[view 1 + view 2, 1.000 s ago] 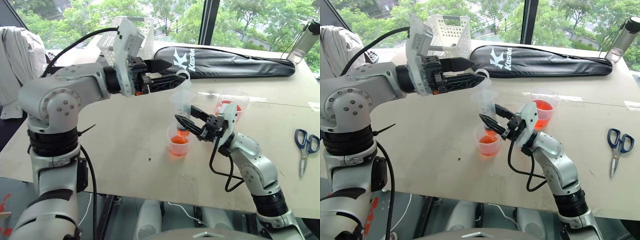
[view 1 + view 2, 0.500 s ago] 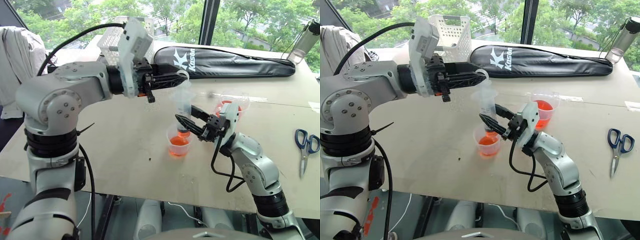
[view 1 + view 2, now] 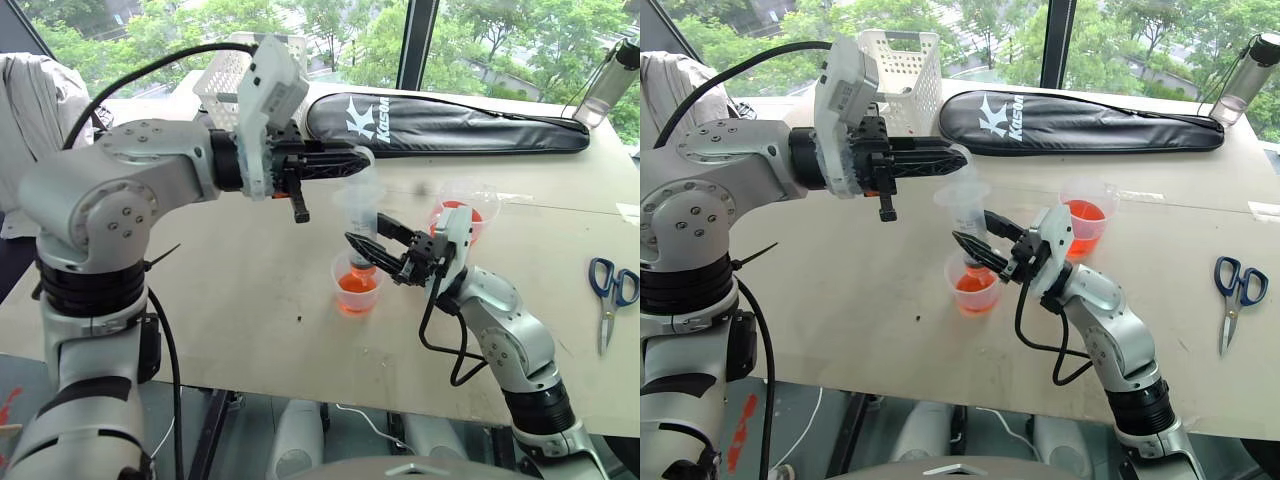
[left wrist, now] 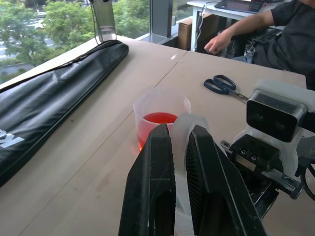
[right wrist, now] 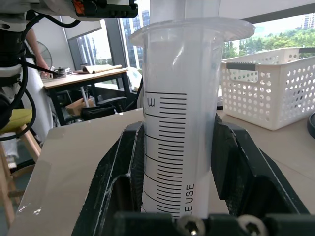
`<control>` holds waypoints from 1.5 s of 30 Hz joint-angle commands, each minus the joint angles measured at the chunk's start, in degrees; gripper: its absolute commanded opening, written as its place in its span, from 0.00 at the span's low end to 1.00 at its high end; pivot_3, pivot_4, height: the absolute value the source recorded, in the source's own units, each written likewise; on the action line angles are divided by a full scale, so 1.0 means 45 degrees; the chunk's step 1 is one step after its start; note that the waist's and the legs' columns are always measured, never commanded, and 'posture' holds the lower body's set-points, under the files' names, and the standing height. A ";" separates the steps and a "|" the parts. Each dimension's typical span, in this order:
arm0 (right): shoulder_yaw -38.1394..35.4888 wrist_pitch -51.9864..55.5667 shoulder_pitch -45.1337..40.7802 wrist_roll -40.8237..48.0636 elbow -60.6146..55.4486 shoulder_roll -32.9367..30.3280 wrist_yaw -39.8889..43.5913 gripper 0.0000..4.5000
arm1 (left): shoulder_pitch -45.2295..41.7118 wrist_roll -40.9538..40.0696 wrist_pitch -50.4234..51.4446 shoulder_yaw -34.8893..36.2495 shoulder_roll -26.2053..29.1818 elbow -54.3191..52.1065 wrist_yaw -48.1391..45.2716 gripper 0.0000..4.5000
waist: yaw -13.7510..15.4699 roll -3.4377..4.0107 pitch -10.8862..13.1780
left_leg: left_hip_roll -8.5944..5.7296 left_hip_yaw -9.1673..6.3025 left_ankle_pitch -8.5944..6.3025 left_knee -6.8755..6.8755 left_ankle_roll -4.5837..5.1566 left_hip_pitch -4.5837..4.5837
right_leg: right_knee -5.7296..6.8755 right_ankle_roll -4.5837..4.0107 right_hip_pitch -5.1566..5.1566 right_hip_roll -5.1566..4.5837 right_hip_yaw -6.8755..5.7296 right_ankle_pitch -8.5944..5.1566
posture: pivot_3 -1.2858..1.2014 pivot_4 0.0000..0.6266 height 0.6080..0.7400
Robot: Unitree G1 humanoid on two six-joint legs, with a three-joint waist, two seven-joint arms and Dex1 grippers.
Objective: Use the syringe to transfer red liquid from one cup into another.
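The right gripper (image 3: 978,243) pinched the barrel of the syringe (image 3: 361,212) between its two black fingers (image 5: 120,172), holding it upright with the tip down in the smaller cup (image 3: 974,285), which held red liquid (image 3: 973,284). The left gripper (image 3: 352,161) reached in from the left at the syringe's top, its fingers (image 4: 156,169) pressed nearly together on the white plunger (image 4: 181,132).

Just beyond the right gripper stood a clear plastic cup (image 3: 463,212), also holding red liquid. Blue-handled scissors (image 3: 610,291) lay well apart near the table's right edge. A long black zippered bag (image 3: 455,125) lay across the far side of the table, with a white perforated basket (image 3: 899,60) beside its left end and a clear bottle (image 3: 610,84) at the far right corner.

The table (image 3: 250,300) was pale wood. Behind it, large windows showed green trees. In the left wrist view a person's hand (image 4: 218,43) rested at a desk farther off.
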 commanded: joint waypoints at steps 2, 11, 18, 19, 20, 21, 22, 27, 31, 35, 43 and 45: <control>0.0038 -0.0238 -0.0701 0.0693 -0.0928 0.0231 0.0409 0.33 | 0.0145 -0.0003 -0.0162 -0.0190 0.0151 -0.0491 -0.0318 0.00 | 0.0004 0.0000 0.0000 | 0.0000 0.0000 0.0000 0.0000 0.0000 -0.0001 | 0.0000 -0.0001 0.0000 0.0000 0.0000 -0.0001 | 0.52 0.24 0.88; -0.0214 0.0280 -0.1022 0.1098 -0.1116 -0.0124 0.0627 0.33 | 0.0571 0.0122 -0.0509 -0.0414 0.0299 -0.0747 -0.0673 0.00 | 0.0005 -0.0001 0.0000 | 0.0000 0.0002 0.0000 0.0001 0.0000 -0.0001 | 0.0000 -0.0001 0.0000 -0.0001 0.0001 -0.0001 | 0.52 0.24 0.88; -0.0445 0.0415 -0.1295 0.1281 -0.1028 -0.0371 0.0670 0.33 | 0.0915 0.0229 -0.0716 -0.0691 0.0237 -0.0930 -0.0865 0.00 | 0.0003 -0.0001 0.0001 | 0.0000 0.0003 0.0000 0.0000 0.0001 -0.0001 | -0.0002 -0.0001 0.0000 0.0000 0.0001 -0.0001 | 0.52 0.24 0.88; -0.0476 0.0421 -0.1329 0.1311 -0.1012 -0.0371 0.0636 0.33 | 0.1008 0.0261 -0.0732 -0.0730 0.0240 -0.0959 -0.0896 0.00 | 0.0003 0.0000 0.0001 | 0.0000 0.0003 0.0000 0.0000 0.0000 -0.0001 | -0.0002 -0.0001 0.0000 0.0000 0.0001 -0.0001 | 0.52 0.24 0.88; -0.0502 0.0432 -0.1353 0.1338 -0.1009 -0.0366 0.0598 0.33 | 0.1097 0.0285 -0.0751 -0.0751 0.0245 -0.0995 -0.0919 0.00 | 0.0003 -0.0001 0.0000 | 0.0000 0.0004 0.0000 0.0000 0.0001 0.0001 | -0.0001 -0.0002 0.0000 0.0000 0.0003 -0.0001 | 0.52 0.24 0.88; -0.0529 0.0448 -0.1376 0.1360 -0.1005 -0.0364 0.0573 0.33 | 0.1173 0.0256 -0.0729 -0.0755 0.0227 -0.1016 -0.0918 0.00 | 0.0003 -0.0001 0.0001 | 0.0000 0.0002 0.0000 0.0000 0.0000 0.0000 | -0.0001 -0.0001 0.0000 0.0000 0.0002 -0.0001 | 0.52 0.24 0.88; -0.0548 0.0464 -0.1389 0.1370 -0.1012 -0.0363 0.0558 0.33 | 0.1242 0.0217 -0.0708 -0.0750 0.0208 -0.1042 -0.0902 0.00 | 0.0003 -0.0001 0.0001 | 0.0000 0.0002 0.0000 0.0000 0.0000 0.0000 | 0.0000 -0.0002 0.0000 0.0000 0.0002 -0.0001 | 0.52 0.24 0.88; -0.0672 0.0523 -0.1455 0.1404 -0.1002 -0.0348 0.0512 0.33 | 0.1584 0.0254 -0.0780 -0.0827 0.0210 -0.1154 -0.0939 0.00 | 0.0004 -0.0001 0.0001 | 0.0000 0.0003 0.0000 0.0000 0.0000 -0.0001 | -0.0002 -0.0002 0.0000 0.0000 0.0002 -0.0001 | 0.52 0.24 0.88; -0.0748 0.0559 -0.1509 0.1421 -0.0984 -0.0340 0.0488 0.33 | 0.1768 0.0275 -0.0831 -0.0834 0.0278 -0.1178 -0.1018 0.00 | 0.0003 -0.0001 0.0001 | 0.0001 0.0003 0.0000 0.0000 0.0000 -0.0001 | -0.0002 -0.0002 0.0000 0.0000 0.0002 -0.0001 | 0.52 0.24 0.88; -0.0778 0.0606 -0.1465 0.1403 -0.1015 -0.0356 0.0494 0.33 | 0.1970 0.0196 -0.0880 -0.0750 0.0273 -0.1215 -0.0990 0.00 | 0.0003 -0.0001 0.0001 | 0.0001 0.0003 0.0000 0.0000 0.0000 0.0000 | -0.0002 -0.0002 0.0000 0.0000 0.0003 -0.0001 | 0.52 0.24 0.88; -0.0777 0.0591 -0.1319 0.1306 -0.0976 -0.0432 0.0550 0.33 | 0.1556 -0.1230 0.0063 0.0723 -0.0336 -0.0093 -0.0493 0.00 | 0.0002 -0.0001 0.0001 | 0.0001 0.0002 0.0000 0.0000 0.0001 0.0000 | -0.0001 -0.0001 0.0000 0.0000 0.0002 -0.0001 | 0.52 0.24 0.88; -0.0794 0.0584 -0.1324 0.1307 -0.0960 -0.0442 0.0543 0.33 | 0.1389 -0.1980 0.0329 0.1339 -0.0594 0.0127 -0.0343 0.00 | -0.0002 -0.0002 0.0001 | 0.0001 0.0001 0.0000 0.0001 0.0001 0.0000 | -0.0001 0.0002 0.0000 0.0000 0.0002 0.0000 | 0.52 0.24 0.88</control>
